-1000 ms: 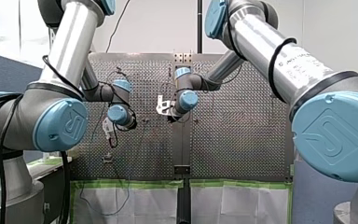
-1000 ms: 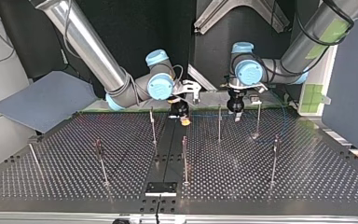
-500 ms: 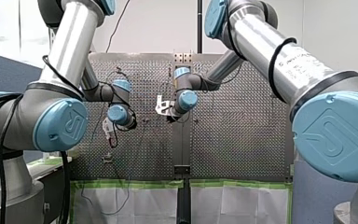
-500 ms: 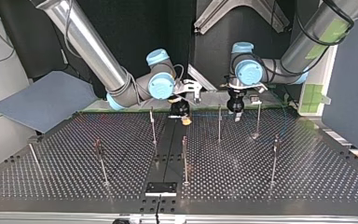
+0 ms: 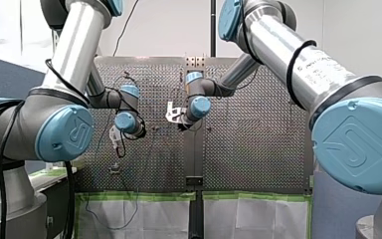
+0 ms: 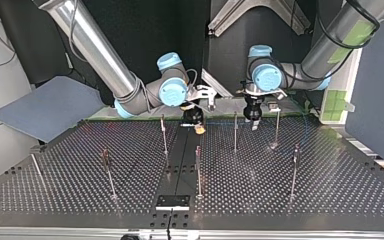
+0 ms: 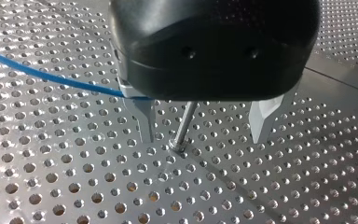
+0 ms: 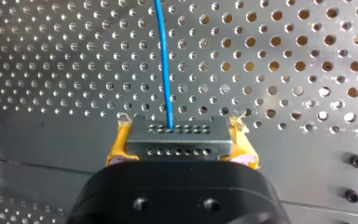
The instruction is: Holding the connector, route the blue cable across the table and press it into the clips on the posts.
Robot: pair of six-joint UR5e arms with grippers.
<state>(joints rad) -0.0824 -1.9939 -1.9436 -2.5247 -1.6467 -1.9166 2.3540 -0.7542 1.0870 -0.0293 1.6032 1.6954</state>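
In the right wrist view my right gripper (image 8: 180, 123) has its yellow pads (image 8: 117, 148) shut on a grey connector block (image 8: 179, 142). The blue cable (image 8: 164, 70) leaves the block and runs straight ahead over the perforated table. In the left wrist view my left gripper (image 7: 200, 137) is open just above the table, and a thin metal post (image 7: 184, 126) stands between its metal fingers (image 7: 142, 119). The cable (image 7: 51, 77) passes beside one of those fingers. In the top view my right gripper (image 6: 197, 125) and my left gripper (image 6: 253, 120) both hang low at the far edge.
Several thin posts stand on the perforated table (image 6: 280, 200), among them ones at the middle (image 6: 198, 170), the top view's left (image 6: 107, 172) and right (image 6: 295, 170). A dark plate (image 6: 172, 201) lies at the near edge. A grey board (image 6: 45, 107) leans at the left.
My right arm has edged very slightly toward the top view's right with the connector. My left arm has not moved.
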